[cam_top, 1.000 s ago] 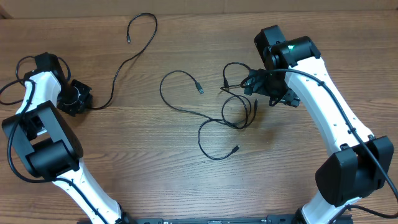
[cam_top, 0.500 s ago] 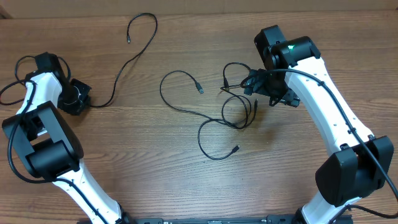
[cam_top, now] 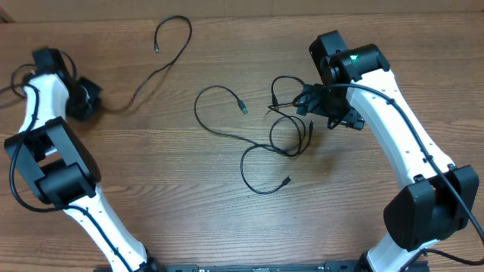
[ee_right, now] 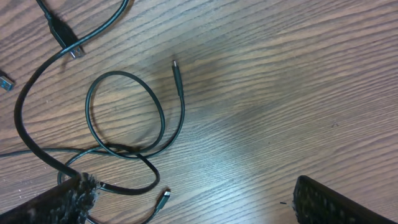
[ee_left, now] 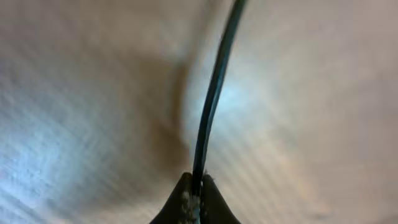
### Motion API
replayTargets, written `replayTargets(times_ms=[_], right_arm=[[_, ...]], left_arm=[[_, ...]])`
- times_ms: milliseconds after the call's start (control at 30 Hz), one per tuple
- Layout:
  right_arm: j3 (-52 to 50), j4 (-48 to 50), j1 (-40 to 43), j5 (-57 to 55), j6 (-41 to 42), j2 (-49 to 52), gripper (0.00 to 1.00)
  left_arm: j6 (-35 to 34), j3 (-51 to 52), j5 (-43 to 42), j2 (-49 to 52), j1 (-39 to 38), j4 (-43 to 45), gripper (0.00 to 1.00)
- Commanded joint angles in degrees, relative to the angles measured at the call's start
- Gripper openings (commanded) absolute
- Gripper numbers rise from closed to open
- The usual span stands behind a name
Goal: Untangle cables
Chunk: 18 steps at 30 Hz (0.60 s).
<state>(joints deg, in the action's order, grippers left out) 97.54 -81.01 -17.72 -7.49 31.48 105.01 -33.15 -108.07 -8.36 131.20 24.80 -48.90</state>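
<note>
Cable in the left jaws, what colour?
Black cable, clearest in the left wrist view.

surface: brown wood-grain table (cam_top: 189, 219)
centre-right: tangled cables (cam_top: 290, 151), overlapping loops lying flat; plug tips visible
upper left: single cable (cam_top: 160, 70), curved; apart from tangle

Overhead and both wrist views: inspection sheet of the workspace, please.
Surface: brown wood-grain table, no spills seen.
Job's things: one long thin black cable lies apart at upper left; the remaining thin black cables lie looped and crossed at centre-right, plug tips showing.
Clutter: nothing seen.
Grippers: left tool shut on the lone cable; right tool open over the tangle, holding nothing.
Cables: thick black wiring runs along the arms.
Surroundings: pale strip beyond the table's far edge; nothing else seen.
</note>
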Motion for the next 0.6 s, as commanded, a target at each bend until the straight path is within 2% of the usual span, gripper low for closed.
replayTargets(times_ms=[0, 167, 300, 333, 367, 433, 500, 567], right_arm=[[1.16, 0.20, 0.07, -0.39, 0.02, -1.73, 1.00], [1.16, 0.20, 0.07, -0.39, 0.02, -1.73, 1.00], [1.16, 0.20, 0.07, -0.39, 0.02, -1.73, 1.00], [1.16, 0.20, 0.07, -0.39, 0.02, -1.73, 1.00], [1.16, 0.20, 0.07, -0.39, 0.02, -1.73, 1.00], [1.16, 0.20, 0.07, -0.39, 0.02, -1.73, 1.00], [1.16, 0.20, 0.07, -0.39, 0.02, -1.73, 1.00], [1.16, 0.20, 0.07, -0.39, 0.02, -1.73, 1.00]], left_arm=[[6.32, -15.93, -1.88, -1.25, -0.20, -0.17, 0.04], [13.66, -30.34, -2.03, -1.25, -2.64, -0.59, 0.04], [20.98, -30.73, 1.05, -1.09, -5.42, -2.21, 0.07], [21.20, -29.64, 3.02, -0.92, -5.90, -2.71, 0.13], [21.16, -28.48, 5.16, -0.66, -6.29, -3.37, 0.23], [20.87, -25.40, 7.63, 0.02, -6.84, -4.79, 0.58], [18.49, -22.62, 7.28, 0.63, -6.82, -6.91, 0.66], [13.64, -20.74, 7.32, 0.70, -6.51, -10.23, 0.80]])
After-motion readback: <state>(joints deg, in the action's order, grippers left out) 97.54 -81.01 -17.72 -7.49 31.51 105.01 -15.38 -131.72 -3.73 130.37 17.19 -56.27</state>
